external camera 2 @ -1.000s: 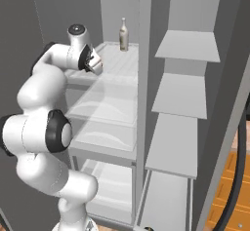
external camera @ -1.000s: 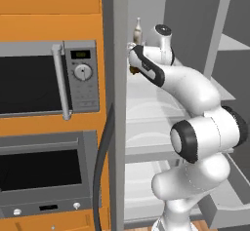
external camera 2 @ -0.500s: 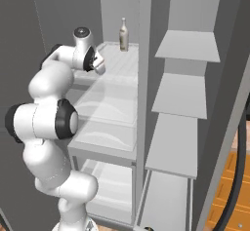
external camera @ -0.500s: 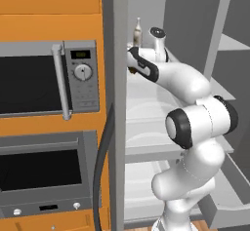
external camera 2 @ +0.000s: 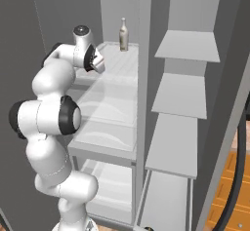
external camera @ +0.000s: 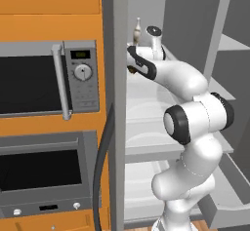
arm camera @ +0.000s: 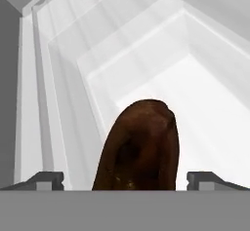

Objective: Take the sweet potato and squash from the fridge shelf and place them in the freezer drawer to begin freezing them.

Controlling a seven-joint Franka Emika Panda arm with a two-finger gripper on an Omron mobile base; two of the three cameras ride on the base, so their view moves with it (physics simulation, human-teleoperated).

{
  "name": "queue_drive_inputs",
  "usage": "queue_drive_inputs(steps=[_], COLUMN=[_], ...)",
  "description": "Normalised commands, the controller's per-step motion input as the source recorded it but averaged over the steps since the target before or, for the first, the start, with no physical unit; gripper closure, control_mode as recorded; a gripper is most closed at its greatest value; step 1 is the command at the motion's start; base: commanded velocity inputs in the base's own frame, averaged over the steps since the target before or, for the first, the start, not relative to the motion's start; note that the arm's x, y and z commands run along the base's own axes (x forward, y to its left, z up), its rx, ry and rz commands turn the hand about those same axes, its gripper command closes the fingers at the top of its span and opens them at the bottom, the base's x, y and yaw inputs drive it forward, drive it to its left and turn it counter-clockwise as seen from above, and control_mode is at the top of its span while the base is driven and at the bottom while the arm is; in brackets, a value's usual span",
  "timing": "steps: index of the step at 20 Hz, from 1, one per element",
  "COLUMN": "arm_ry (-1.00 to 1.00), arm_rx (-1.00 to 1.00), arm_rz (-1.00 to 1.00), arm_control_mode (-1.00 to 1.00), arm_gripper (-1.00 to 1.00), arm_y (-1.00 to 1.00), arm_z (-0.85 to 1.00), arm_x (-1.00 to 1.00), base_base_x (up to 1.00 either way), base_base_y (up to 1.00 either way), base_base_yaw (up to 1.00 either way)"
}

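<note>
gripper (arm camera: 125, 179) wide open, holding nothing; fingertips (arm camera: 46, 180) stand clear on both sides of the sweet potato (arm camera: 139, 147), which sits between them, close up. it lies on the fridge shelf (arm camera: 210, 103), near the left wall. arm reaches into the upper shelf (external camera 2: 117, 67). pale bottle (external camera 2: 124, 34) upright at the back of that shelf.

- An orange cabinet wall (external camera: 49, 10) stands left of the open fridge.
- A microwave (external camera: 46, 81) with a vertical handle and a round dial sits built into it.
- A grey oven (external camera: 44, 176) sits below the microwave.
- Grey door shelves (external camera 2: 183, 86) step down on the fridge's right.
- Orange cabinet fronts show at lower right.
</note>
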Motion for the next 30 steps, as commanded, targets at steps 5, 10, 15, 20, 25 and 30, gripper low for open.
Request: queue_drive_inputs(steps=[5,10,15,20,25,30], arm_ry=[0.02,-0.07,-0.19,-0.19,-0.11,-0.05], arm_rx=[0.0,0.01,0.03,0.04,0.04,0.03], arm_rz=[0.0,0.0,0.0,0.0,0.0,0.0], arm_control_mode=[-1.0,-1.0,-1.0,-1.0,-1.0,-1.0], arm_gripper=[1.0,1.0,1.0,1.0,1.0,1.0], arm_y=[0.33,0.02,-0.44,-0.55,-0.29,-0.06], arm_z=[-0.61,-0.28,0.05,0.19,0.12,-0.08], arm_x=[0.27,-0.11,-0.66,-0.98,-1.0,-1.0], base_base_x=[0.0,0.0,0.0,0.0,0.0,0.0], base_base_y=[0.0,0.0,0.0,0.0,0.0,0.0], base_base_yaw=[0.0,0.0,0.0,0.0,0.0,0.0])
